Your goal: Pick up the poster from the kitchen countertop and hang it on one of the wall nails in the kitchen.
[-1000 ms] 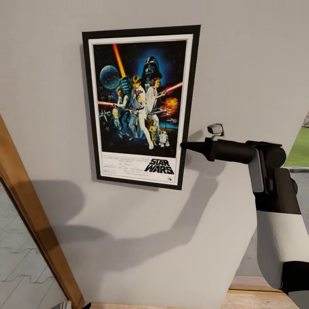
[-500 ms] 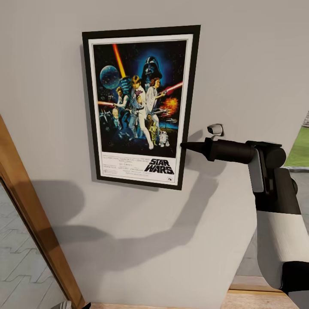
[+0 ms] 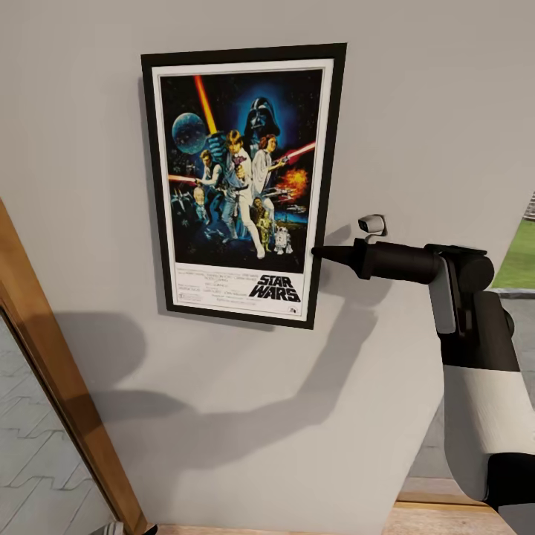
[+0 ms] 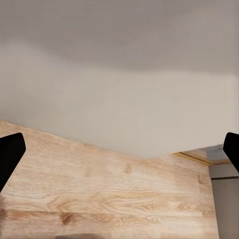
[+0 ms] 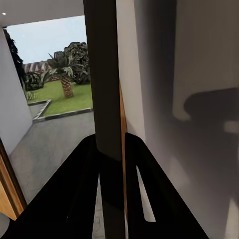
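Against the grey wall (image 3: 416, 111) the poster (image 3: 241, 182) sits upright and flat, my right hand (image 3: 321, 253) pinching its right edge, I judge to steady it on a nail hidden behind, while my left hand (image 4: 119, 149) hangs wide open, holding nothing.

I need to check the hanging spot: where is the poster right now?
In the head view the poster sits upright against the light-grey wall, upper centre-left, with the right gripper pinching its lower right edge.
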